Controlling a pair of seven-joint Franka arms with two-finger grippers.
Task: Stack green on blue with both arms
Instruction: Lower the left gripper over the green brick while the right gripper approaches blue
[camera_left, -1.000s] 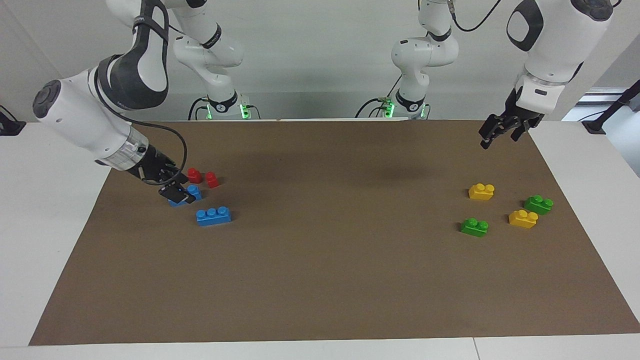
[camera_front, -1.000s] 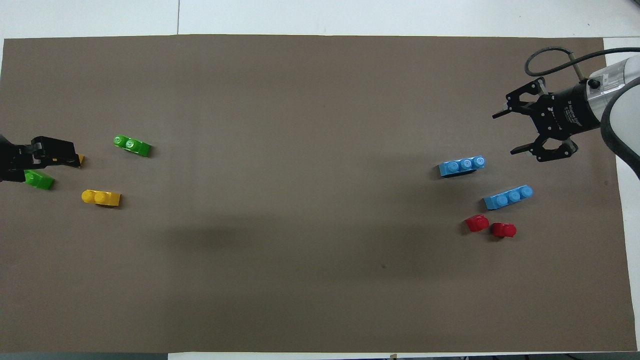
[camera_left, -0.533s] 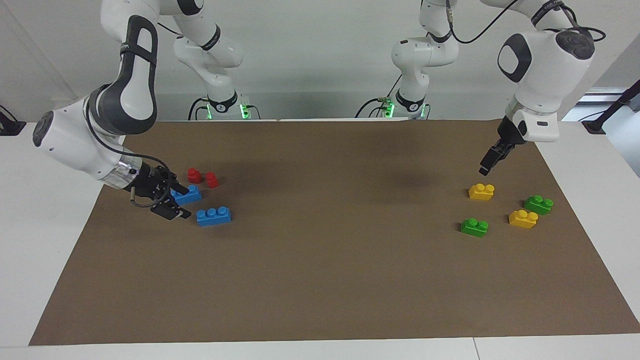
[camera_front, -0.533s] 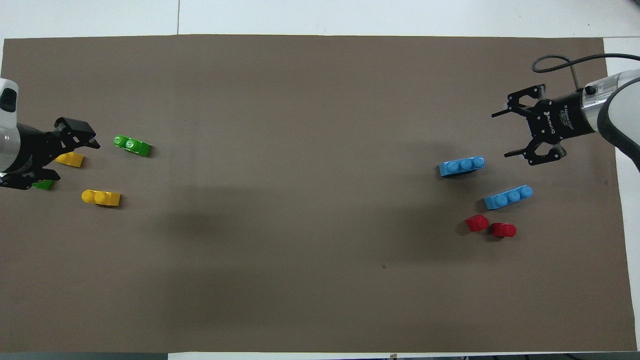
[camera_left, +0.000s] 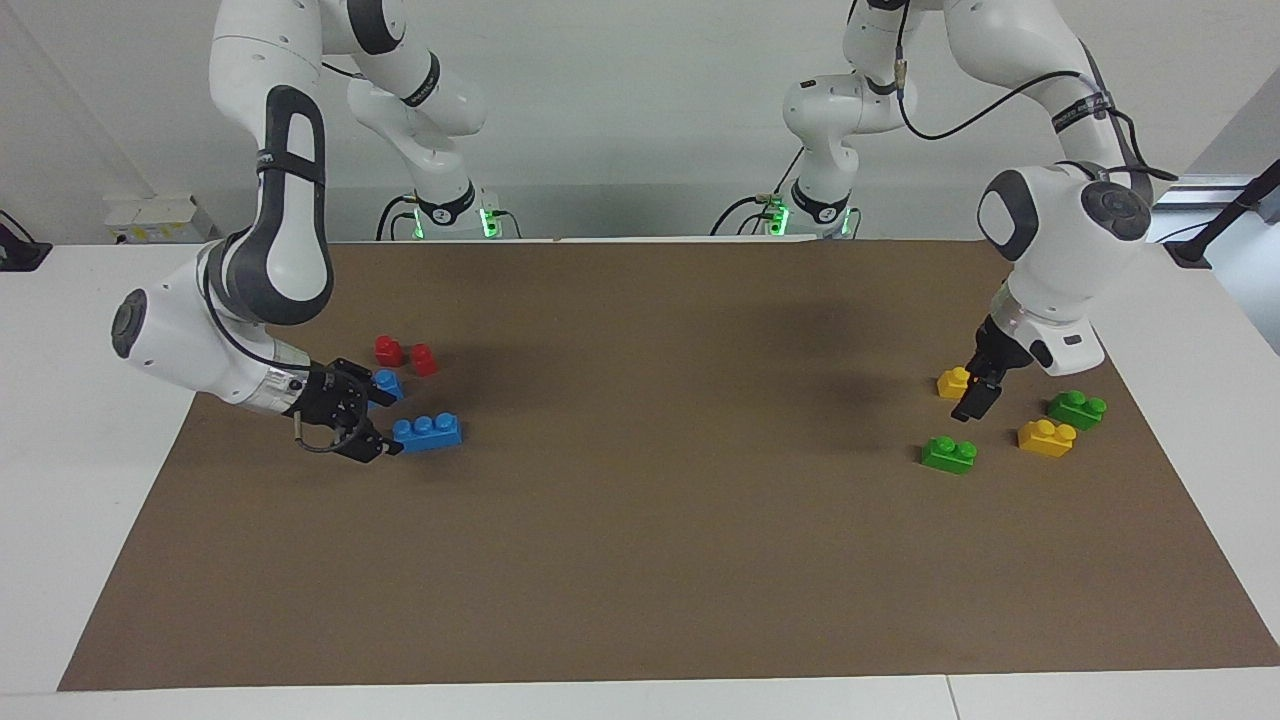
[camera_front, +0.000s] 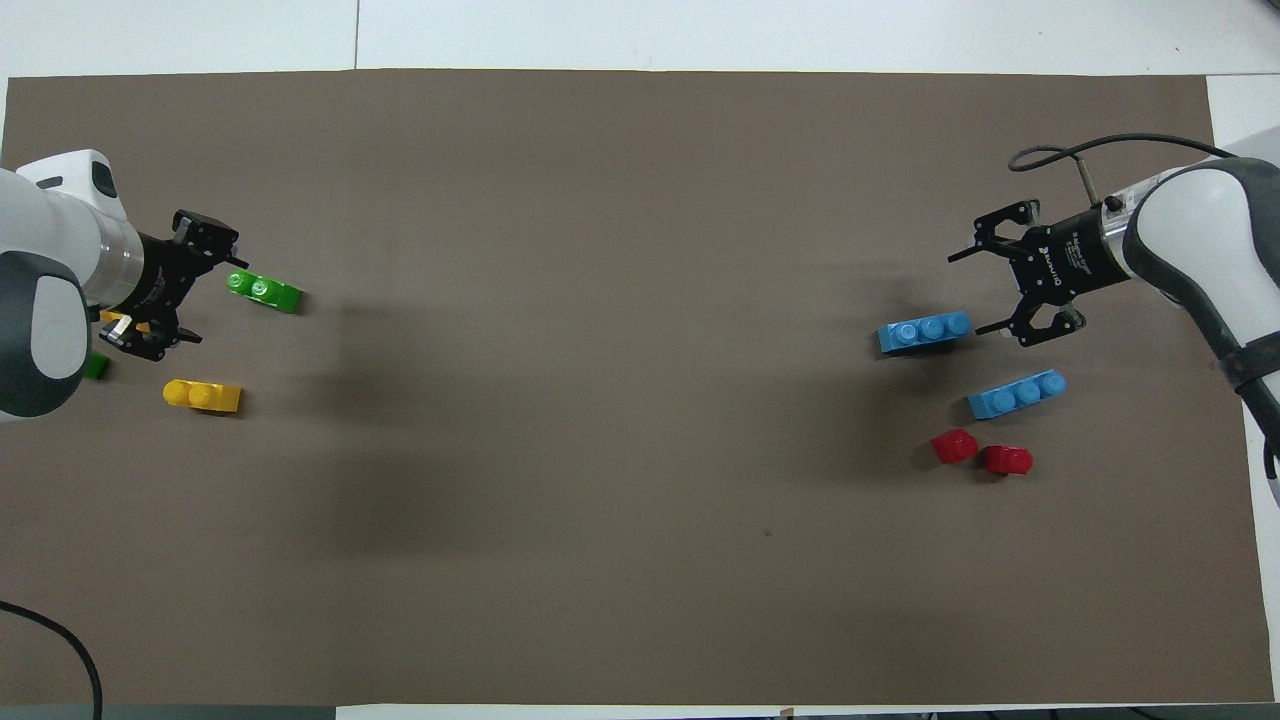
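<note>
From my remote station, I watched the right gripper (camera_left: 385, 428) hang low over the brown mat (camera_left: 660, 560) on the desk (camera_left: 70, 440), its jaws spread wide and released, just beside the end of the blue brick (camera_left: 427, 432) that lay farther from the robots. That brick sat flat on the mat, studs up, untouched as far as I could tell. The second blue brick (camera_front: 1016, 394) lay nearer the robots, partly hidden by the gripper in the facing view, with two red bricks (camera_left: 405, 355) just beside it, nearer the robots again.

At the left arm's end of the desk, the left gripper (camera_left: 973, 402) pointed down among four small bricks, its jaws open and empty in the overhead view. It hovered near the green brick (camera_left: 949, 454) that lay farthest from the robots. The other green brick (camera_left: 1077, 408) rested toward the desk's edge. One yellow brick (camera_left: 1046, 438) sat near that second green brick, and another yellow brick (camera_left: 953, 382) lay partly hidden by the gripper.
</note>
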